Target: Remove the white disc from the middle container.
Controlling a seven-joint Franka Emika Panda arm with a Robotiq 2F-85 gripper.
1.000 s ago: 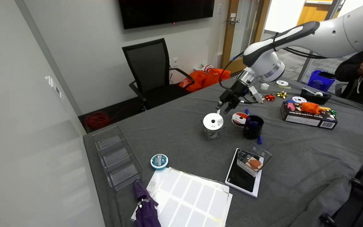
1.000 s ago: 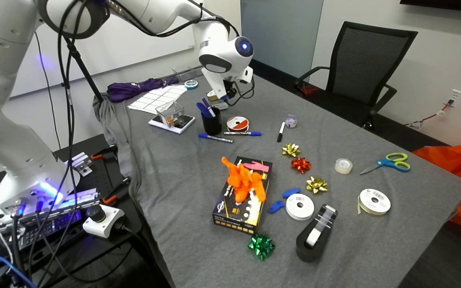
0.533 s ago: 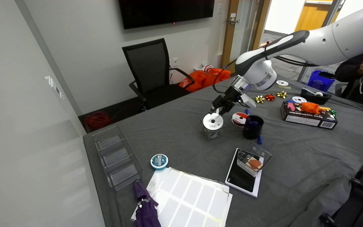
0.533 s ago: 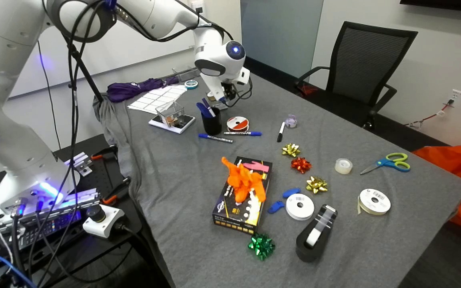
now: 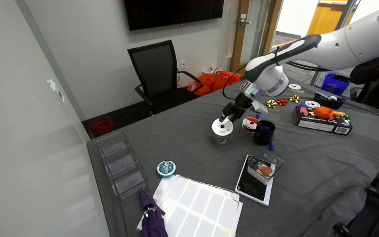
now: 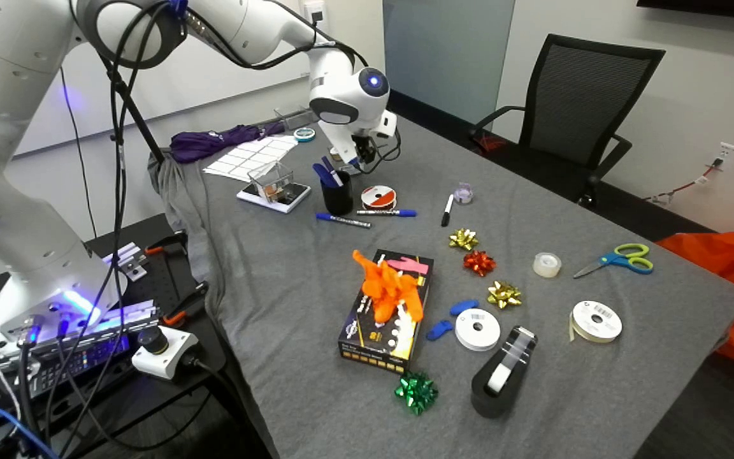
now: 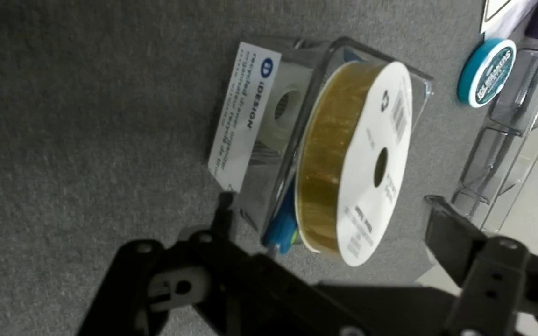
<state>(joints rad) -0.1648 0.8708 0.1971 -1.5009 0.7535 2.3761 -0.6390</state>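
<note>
The white disc (image 5: 222,127) is the white face of a ribbon spool with a dark centre hole. In the wrist view the white disc (image 7: 376,177) has gold ribbon behind it and rests across the top of the middle container (image 7: 260,184), a small see-through box. The middle container (image 5: 221,140) stands on the grey table and holds a white roll and something blue. My gripper (image 7: 329,198) is open, one finger by the container's wall, the other beyond the disc's white face. Nothing is between the pads but the spool, apparently untouched. The arm mostly hides both in an exterior view.
A red ribbon spool (image 5: 250,124) and a black cup (image 5: 264,133) with pens stand close to the container. A clear box lies on a white-edged tablet (image 5: 253,187). A blue-rimmed tin (image 5: 166,168) and a clear divided tray (image 5: 122,164) are farther off.
My gripper has moved in toward the spool and lower, its fingertips now at the disc's edge in an exterior view. The spool and container have not moved.
</note>
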